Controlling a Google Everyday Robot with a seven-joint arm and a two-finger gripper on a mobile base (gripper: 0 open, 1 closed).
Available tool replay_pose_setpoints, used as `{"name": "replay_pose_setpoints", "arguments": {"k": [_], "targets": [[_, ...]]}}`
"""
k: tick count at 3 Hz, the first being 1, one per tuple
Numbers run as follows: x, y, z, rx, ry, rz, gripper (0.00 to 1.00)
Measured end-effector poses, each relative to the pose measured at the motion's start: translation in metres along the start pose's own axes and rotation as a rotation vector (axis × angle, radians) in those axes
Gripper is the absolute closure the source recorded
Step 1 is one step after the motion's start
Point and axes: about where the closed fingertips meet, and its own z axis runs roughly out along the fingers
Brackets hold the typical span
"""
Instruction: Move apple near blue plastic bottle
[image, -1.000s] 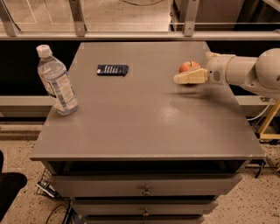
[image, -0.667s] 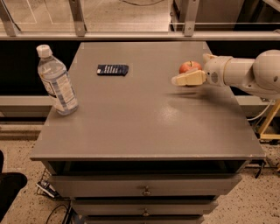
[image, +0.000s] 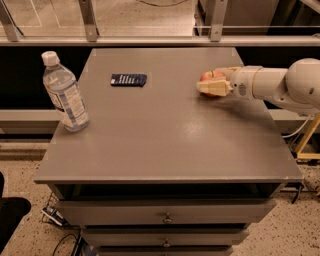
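The red apple (image: 209, 76) is on the grey table (image: 165, 145) at its right rear. My gripper (image: 207, 83) reaches in from the right and is closing around the apple: a cream finger (image: 212, 88) lies across its front and the apple shows just above it. The blue plastic bottle (image: 65, 93), clear with a white cap and white-blue label, stands upright near the table's left edge, far to the left of the apple and gripper.
A small flat dark-blue packet (image: 129, 79) lies on the table between the bottle and the apple, toward the back. A metal rail and glass (image: 150, 40) run behind the table. Drawers (image: 167, 217) sit below the front edge.
The gripper and the apple have shifted slightly to the left together. The bottle and the packet have not moved.
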Motion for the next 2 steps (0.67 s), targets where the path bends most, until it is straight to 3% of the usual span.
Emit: {"name": "replay_pose_setpoints", "arguments": {"k": [2], "targets": [[-0.0002,0.0038,0.0048,-0.009,0.000,0.000,0.89]]}}
